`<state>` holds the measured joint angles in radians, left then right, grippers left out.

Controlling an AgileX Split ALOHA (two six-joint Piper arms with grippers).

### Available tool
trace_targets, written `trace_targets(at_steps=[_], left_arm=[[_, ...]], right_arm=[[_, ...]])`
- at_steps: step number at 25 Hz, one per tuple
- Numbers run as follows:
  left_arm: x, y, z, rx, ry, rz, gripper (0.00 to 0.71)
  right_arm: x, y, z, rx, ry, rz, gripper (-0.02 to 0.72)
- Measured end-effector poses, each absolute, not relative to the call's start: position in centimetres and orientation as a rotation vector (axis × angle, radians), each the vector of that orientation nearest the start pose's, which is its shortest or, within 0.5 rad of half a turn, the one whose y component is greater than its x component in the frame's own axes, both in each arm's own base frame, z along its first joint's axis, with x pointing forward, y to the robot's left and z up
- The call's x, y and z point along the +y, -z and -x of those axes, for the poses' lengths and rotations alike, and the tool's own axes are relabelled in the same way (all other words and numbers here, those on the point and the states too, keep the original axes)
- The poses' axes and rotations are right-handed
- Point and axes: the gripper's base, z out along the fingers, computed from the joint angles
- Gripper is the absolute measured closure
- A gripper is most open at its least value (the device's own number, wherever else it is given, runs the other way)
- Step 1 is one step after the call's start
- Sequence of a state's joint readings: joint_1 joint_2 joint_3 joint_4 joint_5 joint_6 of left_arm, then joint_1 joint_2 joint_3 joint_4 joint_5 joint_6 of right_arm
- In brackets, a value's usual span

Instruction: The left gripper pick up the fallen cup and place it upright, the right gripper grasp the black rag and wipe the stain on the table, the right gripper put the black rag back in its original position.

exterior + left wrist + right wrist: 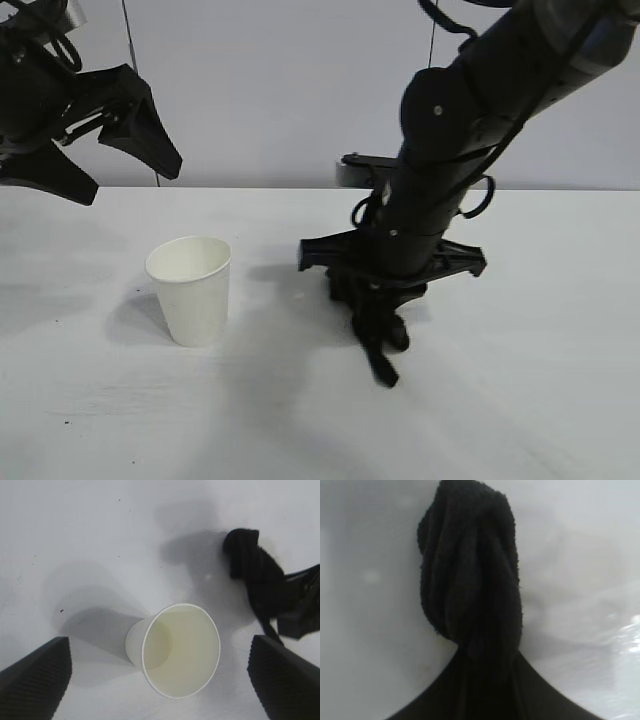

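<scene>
Black rag (pixel 378 335) hangs from right claw (pixel 375 320), beside upright cup (pixel 190 288).

White cup (pixel 190 288), black rag (pixel 470 575), white table (pixel 100 400), ridged black fingers (pixel 35 680)

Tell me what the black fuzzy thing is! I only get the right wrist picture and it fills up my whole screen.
Observer: It's the black rag, pinched in the right gripper and hanging down onto the table.
Operator: Is the cup tipped over?
Observer: No, the cup stands upright on the table, mouth up, over on the left arm's side of the rag.
Operator: Is anything in the cup?
Observer: From the left wrist view it looks empty inside.
Operator: Where's the other claw?
Observer: The left gripper is up in the air above and behind the cup, fingers spread, holding nothing.
</scene>
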<state>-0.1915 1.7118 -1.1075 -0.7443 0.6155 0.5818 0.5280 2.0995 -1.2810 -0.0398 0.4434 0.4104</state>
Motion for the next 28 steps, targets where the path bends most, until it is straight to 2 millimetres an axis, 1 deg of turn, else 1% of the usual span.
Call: trace_targets(at_steps=[3,6,9,11,12,13,14,15,16,17,18,20,21,23,26,28], left_arm=[[-10.2,-22.2,-33.9,2.542,0.612,-0.318,0.023],[-10.2,-22.2,-33.9,2.542,0.612,-0.318,0.023],[-10.2,-22.2,-33.9,2.542,0.612,-0.317,0.023],[-10.2,-22.2,-33.9,2.541,0.611,-0.317,0.023],[-10.2,-22.2,-33.9,2.541,0.611,-0.317,0.023],[-10.2,-22.2,-33.9,2.542,0.612,-0.317,0.023],[-10.2,-22.2,-33.9,2.543,0.613,-0.318,0.023],[-10.2,-22.2,-33.9,2.545,0.616,-0.320,0.023],[-10.2,-22.2,-33.8,2.549,0.619,-0.323,0.023],[-10.3,-22.2,-33.8,2.549,0.623,-0.319,0.023],[-10.3,-22.2,-33.8,2.551,0.637,-0.312,0.023],[-10.5,-22.3,-33.7,2.551,0.674,-0.287,0.023],[-10.6,-22.4,-33.7,2.551,0.695,-0.271,0.023],[-10.7,-22.4,-33.7,2.551,0.725,-0.252,0.023],[-10.9,-22.4,-33.5,2.566,0.757,-0.252,0.023],[-11.0,-22.4,-33.2,2.584,0.780,-0.260,0.023]], right_arm=[[17.2,-11.3,-37.5,2.759,-0.193,0.087,0.611],[13.7,-11.3,-38.8,2.760,-0.146,-0.009,0.611],[10.8,-11.5,-39.4,2.794,-0.096,-0.054,0.611],[9.8,-12.0,-39.1,2.834,-0.065,-0.032,0.608],[9.4,-12.3,-38.8,2.861,-0.051,-0.020,0.590],[9.3,-12.6,-38.4,2.890,-0.045,-0.019,0.534],[9.3,-13.1,-38.1,2.906,-0.043,-0.017,0.434],[9.2,-13.9,-37.8,2.909,-0.049,-0.019,0.295],[9.2,-15.0,-37.6,2.899,-0.055,-0.018,0.195],[9.2,-16.2,-37.4,2.879,-0.067,-0.022,0.119],[9.2,-17.3,-37.2,2.860,-0.077,-0.021,0.075],[9.0,-19.5,-36.7,2.824,-0.098,-0.027,0.035],[8.9,-20.8,-36.3,2.800,-0.109,-0.028,0.025],[8.5,-22.6,-35.8,2.772,-0.130,-0.039,0.017],[8.3,-24.9,-34.9,2.727,-0.198,-0.058,0.013],[8.5,-25.9,-34.6,2.703,-0.253,-0.064,0.009]])
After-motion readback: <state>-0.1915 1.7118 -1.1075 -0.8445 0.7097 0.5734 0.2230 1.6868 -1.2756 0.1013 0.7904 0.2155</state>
